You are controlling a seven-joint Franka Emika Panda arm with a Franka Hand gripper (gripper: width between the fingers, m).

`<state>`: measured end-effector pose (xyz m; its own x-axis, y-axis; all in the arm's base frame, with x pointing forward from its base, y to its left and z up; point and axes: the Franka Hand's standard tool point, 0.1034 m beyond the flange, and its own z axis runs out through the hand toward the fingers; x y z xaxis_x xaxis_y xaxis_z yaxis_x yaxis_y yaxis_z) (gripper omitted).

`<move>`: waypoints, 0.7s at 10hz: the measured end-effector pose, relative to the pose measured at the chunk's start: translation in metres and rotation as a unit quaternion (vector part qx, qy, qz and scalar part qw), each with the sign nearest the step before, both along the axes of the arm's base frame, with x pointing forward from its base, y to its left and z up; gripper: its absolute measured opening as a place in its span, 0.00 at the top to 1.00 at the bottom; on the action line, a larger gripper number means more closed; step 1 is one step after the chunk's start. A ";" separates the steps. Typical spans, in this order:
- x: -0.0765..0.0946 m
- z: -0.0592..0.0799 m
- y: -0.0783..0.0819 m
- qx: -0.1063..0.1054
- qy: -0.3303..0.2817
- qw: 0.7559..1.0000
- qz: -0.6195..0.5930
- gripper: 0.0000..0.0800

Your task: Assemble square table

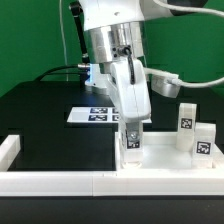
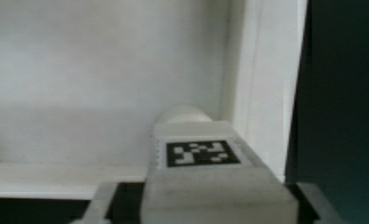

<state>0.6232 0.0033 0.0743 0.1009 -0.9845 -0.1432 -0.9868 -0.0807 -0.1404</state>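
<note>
While the arm reaches steeply down toward the near edge of the black table, the gripper (image 1: pixel 132 143) stands clamped around a white leg (image 1: pixel 131 141), its jaws narrowed to the width of that part and the leg's tagged face turned toward the exterior camera. Judging by the upright hold, the leg is kept vertical with its end already down in a corner socket of the square top (image 2: pixel 110 90) (the socket itself is not visible in either picture). Two more legs (image 1: pixel 188 117) (image 1: pixel 203 141) stand upright, well apart from the gripper, toward the exterior view's right, just behind the low white border wall (image 1: pixel 60 180); already set in the square top's right-hand corners, they seem out of the arm's way yet within reach. Further back the marker board (image 1: pixel 92 114) lies flat on the table, partly hidden by the arm.

Both views show what lies beyond the held leg (image 2: pixel 202 150): a broad pale surface with a raised rim (image 2: pixel 266 80) running alongside a dark strip, which I take for the table top, close under the leg. How firmly the leg sits in it I cannot tell. Only the exterior view, though, shows the legs already fitted, the wall and the arm's lean
</note>
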 end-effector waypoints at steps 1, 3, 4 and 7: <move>0.000 0.000 0.000 -0.001 -0.001 1.000 0.006 0.57; 0.003 0.002 0.008 -0.067 -0.026 0.968 0.241 0.31; 0.001 0.003 0.005 -0.069 -0.030 0.961 0.268 0.23; 0.001 0.002 0.003 -0.082 -0.042 0.921 0.380 0.19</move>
